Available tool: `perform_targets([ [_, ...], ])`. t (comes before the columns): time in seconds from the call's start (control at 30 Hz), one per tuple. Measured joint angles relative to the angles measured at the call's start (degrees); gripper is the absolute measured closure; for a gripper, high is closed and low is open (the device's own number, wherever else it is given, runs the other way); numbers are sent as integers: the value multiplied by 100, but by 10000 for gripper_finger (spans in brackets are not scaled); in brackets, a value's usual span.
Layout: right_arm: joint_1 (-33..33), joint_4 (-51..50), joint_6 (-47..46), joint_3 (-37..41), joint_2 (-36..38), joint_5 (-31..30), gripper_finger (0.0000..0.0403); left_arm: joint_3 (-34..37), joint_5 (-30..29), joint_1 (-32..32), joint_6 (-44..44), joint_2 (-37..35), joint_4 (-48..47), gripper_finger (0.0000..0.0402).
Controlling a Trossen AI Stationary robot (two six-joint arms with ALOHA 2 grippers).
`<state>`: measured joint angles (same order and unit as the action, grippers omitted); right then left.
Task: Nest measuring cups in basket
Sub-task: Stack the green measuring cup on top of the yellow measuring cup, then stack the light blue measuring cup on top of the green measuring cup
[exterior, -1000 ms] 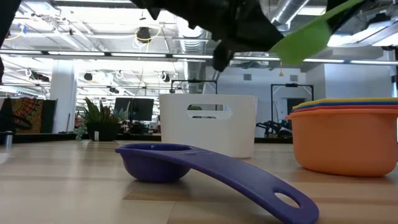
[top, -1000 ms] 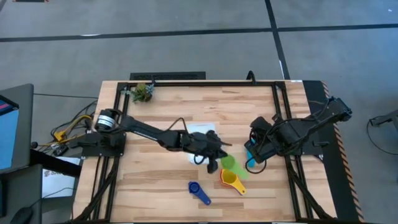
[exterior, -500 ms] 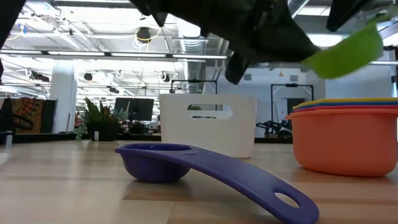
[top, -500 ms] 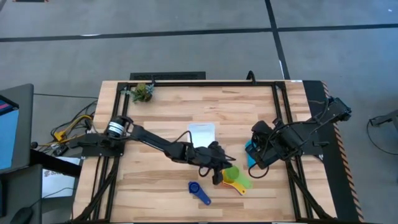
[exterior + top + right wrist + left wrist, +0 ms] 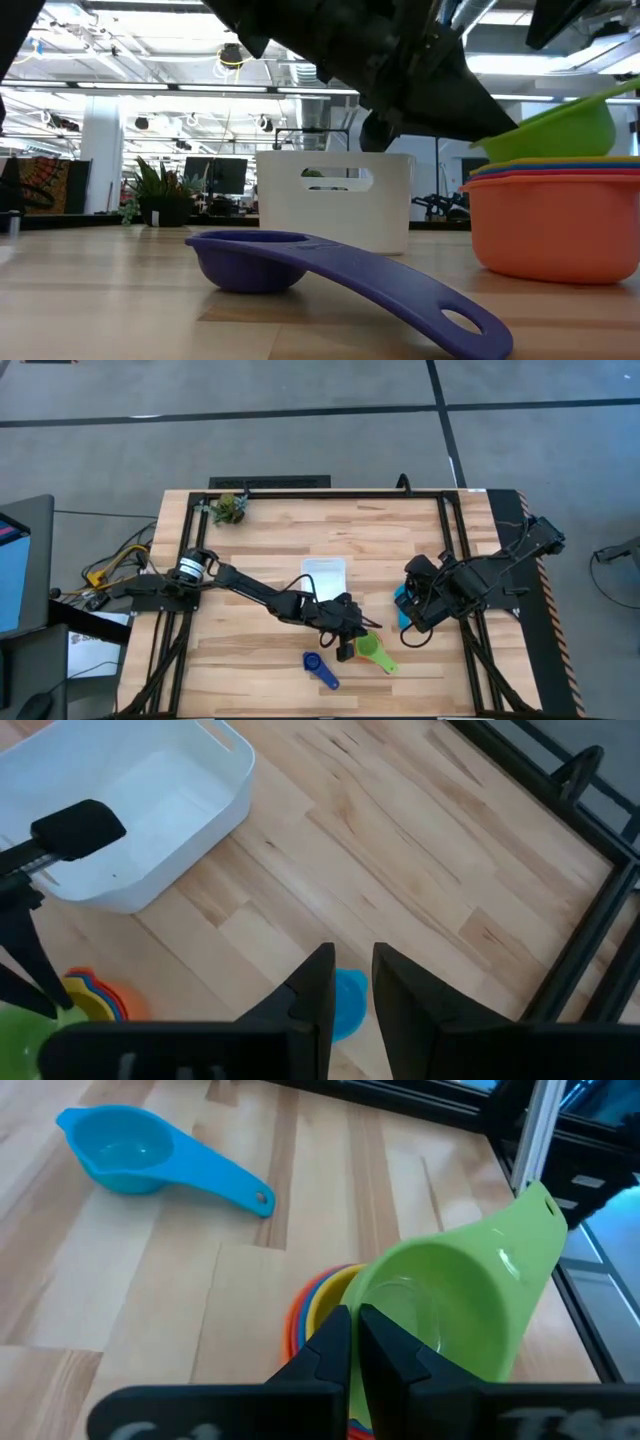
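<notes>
Far left corner of the wooden surface [image 5: 250, 550]: one small green leafy clump [image 5: 231, 509], standing alone, well apart from everything else.

Left arm: reaches from the left edge across to the middle of the surface. Its end effector [image 5: 347, 643] is closed tight on the rim of the green cup [image 5: 372, 650], the fingers [image 5: 330, 1342] pinching the cup wall nearest the wrist. The green cup sits tilted on top of a stack of nested cups [image 5: 552, 230], handle pointing up and away; from table height yellow, red and orange rims show beneath it, the orange one outermost and resting on the wood.

Front centre: one dark blue cup [image 5: 320, 668], lying loose on the surface just left of the stack, bowl [image 5: 245, 259] upright, handle flat toward the front edge.

Centre, behind the stack: the basket [image 5: 324, 574], white and translucent, upright; no cup can be seen inside it in the right wrist view. It stands near the stack but not touching it.

Right of centre: one light blue cup [image 5: 138, 1158], lying on the wood directly under the right arm.

Right arm: comes in from the right edge. Its end effector [image 5: 412, 612] hovers above the light blue cup, fingers [image 5: 312, 995] slightly parted with a narrow gap, holding nothing.
</notes>
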<state>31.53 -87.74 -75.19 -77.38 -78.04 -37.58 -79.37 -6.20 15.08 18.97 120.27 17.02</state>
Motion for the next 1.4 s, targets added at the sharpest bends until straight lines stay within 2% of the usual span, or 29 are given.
perform_targets([
  [0.13,0,3,-128,0,0,31,310,0,-43,-4,-37,0,0,390],
  [0.47,55,11,-443,0,0,231,310,0,-164,-14,-224,-49,-57,298],
  [0.6,179,-4,-691,0,0,242,310,2,-186,-17,-450,-384,-562,275],
  [0.83,473,267,-1184,301,0,203,310,92,-427,245,-537,-1033,-1992,270],
  [1.07,611,1192,-1484,1045,-9,342,310,949,-765,879,38,-1366,-2114,269],
  [1.23,609,1622,-1735,1377,-4,419,310,1329,-1067,1050,418,-1505,-2078,269],
  [1.4,519,1661,-2361,1952,-3,1050,310,1381,-1520,1092,429,-1504,-2090,269],
])
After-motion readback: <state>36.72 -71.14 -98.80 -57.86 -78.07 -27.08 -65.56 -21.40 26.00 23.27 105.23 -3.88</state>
